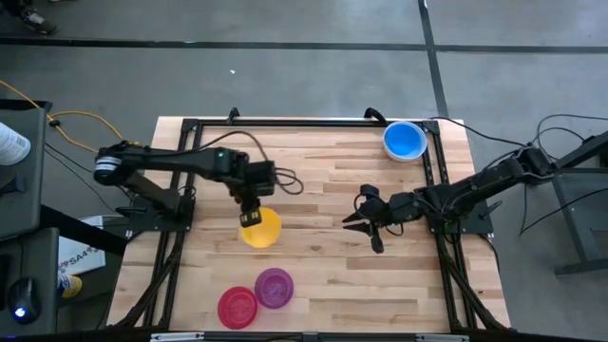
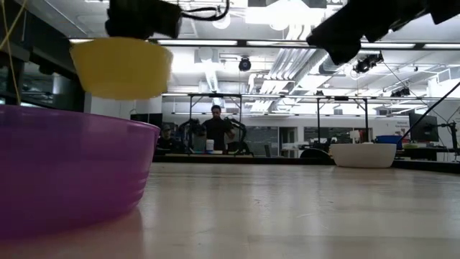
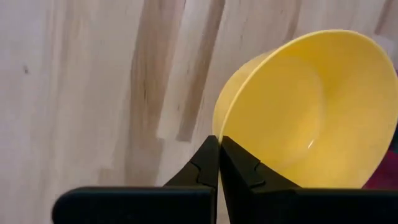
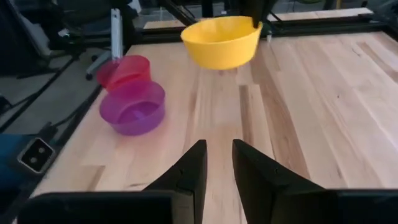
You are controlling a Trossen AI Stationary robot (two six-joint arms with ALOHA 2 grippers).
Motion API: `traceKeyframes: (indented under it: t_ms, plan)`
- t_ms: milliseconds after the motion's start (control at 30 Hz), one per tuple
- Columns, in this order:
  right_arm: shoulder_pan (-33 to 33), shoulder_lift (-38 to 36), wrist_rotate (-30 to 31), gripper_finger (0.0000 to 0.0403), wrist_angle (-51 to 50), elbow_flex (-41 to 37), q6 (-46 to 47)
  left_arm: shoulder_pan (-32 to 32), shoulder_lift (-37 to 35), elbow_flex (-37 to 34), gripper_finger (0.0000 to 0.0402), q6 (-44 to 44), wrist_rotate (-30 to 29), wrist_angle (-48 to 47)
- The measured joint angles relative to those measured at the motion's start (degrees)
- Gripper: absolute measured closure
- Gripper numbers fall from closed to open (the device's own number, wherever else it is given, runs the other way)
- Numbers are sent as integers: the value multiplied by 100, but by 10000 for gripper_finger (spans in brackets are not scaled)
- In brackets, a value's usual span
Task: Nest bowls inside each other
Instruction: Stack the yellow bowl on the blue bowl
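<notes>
My left gripper (image 1: 250, 215) is shut on a yellow bowl (image 1: 260, 229), which hangs over the middle of the table's left half and shows in the low view (image 2: 122, 68) clear of the wood. A purple bowl (image 1: 275, 288) and a red bowl (image 1: 237, 307) stand side by side on their bases near the front edge. A blue bowl (image 1: 405, 141) with a white rim around it sits at the far right. The low view shows a white bowl (image 2: 363, 155) there. My right gripper (image 1: 353, 220) hovers open right of centre, holding nothing. My left gripper pinches the yellow bowl's rim (image 3: 217, 127) on its far side, one finger inside the bowl and one outside. The fingers come from above, pointing steeply down. The bowl is lifted clear of the table, mouth up and slightly tilted (image 4: 221, 42).
A black frame (image 1: 285, 122) runs along the table's far edge and down both sides. Bare wood lies between the yellow bowl and the purple and red pair. In the low view a person stands in the room far behind the table.
</notes>
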Motion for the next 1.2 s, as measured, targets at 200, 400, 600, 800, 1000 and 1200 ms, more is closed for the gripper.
traceKeyframes:
  t_ms: [200,400,600,800,1000,1200]
  plan:
    - [-123,129,-300,333,-397,550,-446,81,769,1152,401,663,-57,-389]
    - [-128,699,-458,333,-1063,1216,-889,197,1347,1917,401,1046,-14,-545]
    - [-121,1266,-590,333,-1427,1816,-1333,212,1716,2248,401,1335,18,-773]
    - [-105,1524,-585,333,-1982,2336,-1747,281,1796,2267,401,1451,119,-751]
    - [-86,1657,-568,333,-2363,2756,-2175,392,1796,2271,401,1428,291,-614]
    - [-88,1731,-557,333,-2430,2947,-2625,435,1869,2274,401,1456,385,-514]
